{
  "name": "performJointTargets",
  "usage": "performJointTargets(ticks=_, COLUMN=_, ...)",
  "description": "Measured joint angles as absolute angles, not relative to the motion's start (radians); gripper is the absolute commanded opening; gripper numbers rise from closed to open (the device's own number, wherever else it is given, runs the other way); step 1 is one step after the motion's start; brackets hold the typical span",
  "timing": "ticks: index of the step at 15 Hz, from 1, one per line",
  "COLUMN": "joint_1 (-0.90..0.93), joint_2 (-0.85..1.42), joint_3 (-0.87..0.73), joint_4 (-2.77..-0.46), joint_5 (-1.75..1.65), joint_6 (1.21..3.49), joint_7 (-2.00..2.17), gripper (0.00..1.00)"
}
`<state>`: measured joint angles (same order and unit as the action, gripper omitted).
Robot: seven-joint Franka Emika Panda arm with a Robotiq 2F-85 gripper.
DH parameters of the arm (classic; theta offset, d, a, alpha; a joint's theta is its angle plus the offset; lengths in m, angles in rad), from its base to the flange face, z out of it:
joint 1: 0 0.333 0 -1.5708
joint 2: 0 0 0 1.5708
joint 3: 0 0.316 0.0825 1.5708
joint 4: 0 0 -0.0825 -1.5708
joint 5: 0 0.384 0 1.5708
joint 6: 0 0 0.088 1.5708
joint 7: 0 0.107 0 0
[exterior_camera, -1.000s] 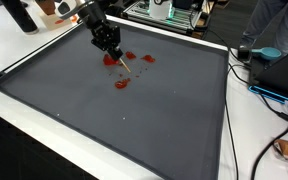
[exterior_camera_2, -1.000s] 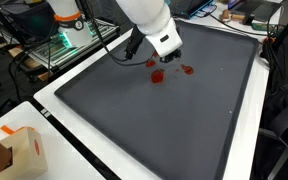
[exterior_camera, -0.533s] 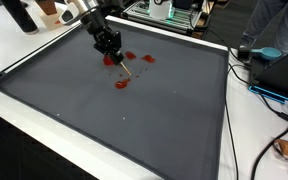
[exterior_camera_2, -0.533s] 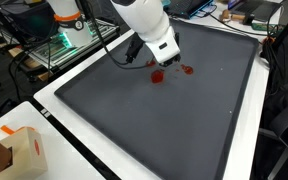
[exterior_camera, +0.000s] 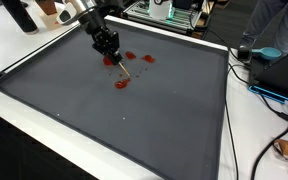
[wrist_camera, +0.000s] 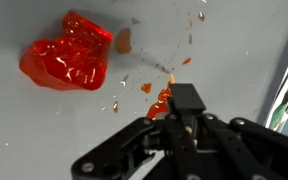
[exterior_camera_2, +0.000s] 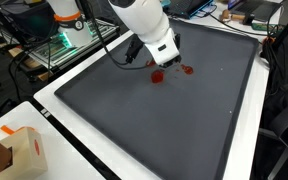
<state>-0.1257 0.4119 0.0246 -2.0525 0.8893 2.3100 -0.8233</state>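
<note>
Wrist view shows the hand (wrist_camera: 184,122) coming in from the bottom edge. Its black fingers are drawn together on a thin stick (wrist_camera: 187,98), of which only a pale tan stub shows here. The stick's tip can be seen against the grey mat, just past a small red smear (wrist_camera: 161,102). Up and to the left lies a large red blob (wrist_camera: 69,52), glossy and jelly-like, apart from the hand, with fine red specks scattered between them. A blurred pale shape at the right edge of this view is cut off and cannot be made out.

In an exterior view the hand (exterior_camera: 107,44) hangs over the dark mat (exterior_camera: 134,130) near a far corner. The thin stick (exterior_camera: 122,66) slants down from it and ends among several red patches (exterior_camera: 121,84), one of them half hidden behind the hand.

In an exterior view the white wrist covers most of the hand (exterior_camera_2: 167,56), and the stick cannot be seen. The red patches (exterior_camera_2: 156,75) lie just beside the hand on the dark mat (exterior_camera_2: 154,130), which rests on a white tabletop (exterior_camera_2: 52,105).
</note>
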Motion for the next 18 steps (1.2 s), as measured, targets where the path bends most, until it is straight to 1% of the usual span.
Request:
performJointTargets(ticks=10, joint_1=-0.126, joint_2=0.395, joint_3=0.015, joint_4=-2.039, joint_5=0.867, joint_6=2.302, joint_7=-0.678, gripper=0.03)
performJointTargets(ticks=18, joint_1=-0.125, joint_2=0.328, joint_3=-0.001, joint_4=-2.014, joint_5=0.700, joint_6=2.276, joint_7=-0.415, gripper=0.03)
